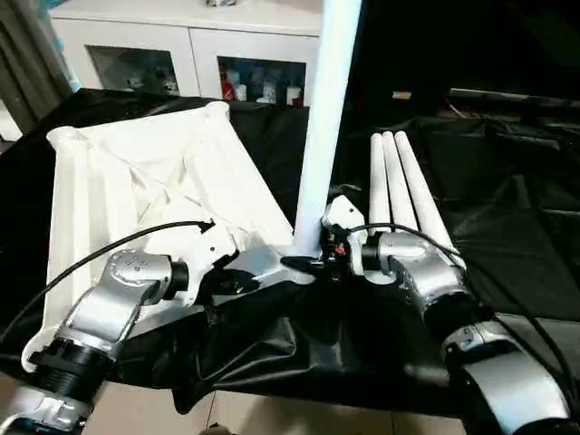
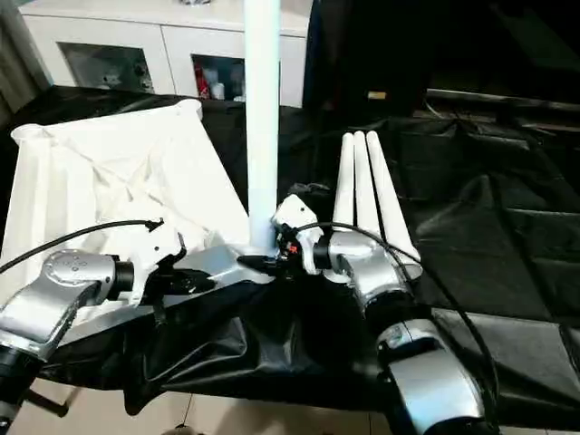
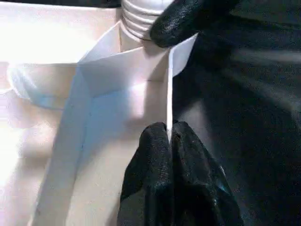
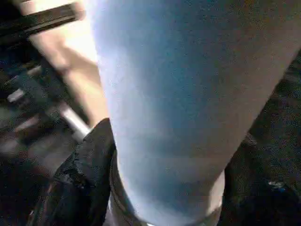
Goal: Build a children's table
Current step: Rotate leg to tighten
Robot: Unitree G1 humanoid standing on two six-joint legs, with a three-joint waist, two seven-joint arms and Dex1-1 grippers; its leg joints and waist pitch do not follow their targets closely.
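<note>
Leg (image 1: 324,118) fitting, first of four, is the step in hand. Table top (image 1: 136,181) lies underside up on the black cloth (image 1: 507,208), ribs and rim showing, and serves as the landmark below. The leg stands upright at the top's near corner, the one closest to the robot's right arm, with its ridged end at the corner socket (image 3: 141,19). Right gripper (image 1: 313,263) is clamped around the leg's base, one black finger on each side of it in the right wrist view. Left gripper (image 3: 170,134) pinches the top's thin rim wall just beside that same corner, fingers together on the plastic.

Three spare legs (image 1: 399,186) lie side by side, touching, on the cloth just beyond that corner (white cabinet (image 1: 181,45) stands behind the top, not part of the job).

Seating depth: cannot tell. Judgement: next move calls for pressing or twisting the leg home while the left gripper braces the rim against tipping.
</note>
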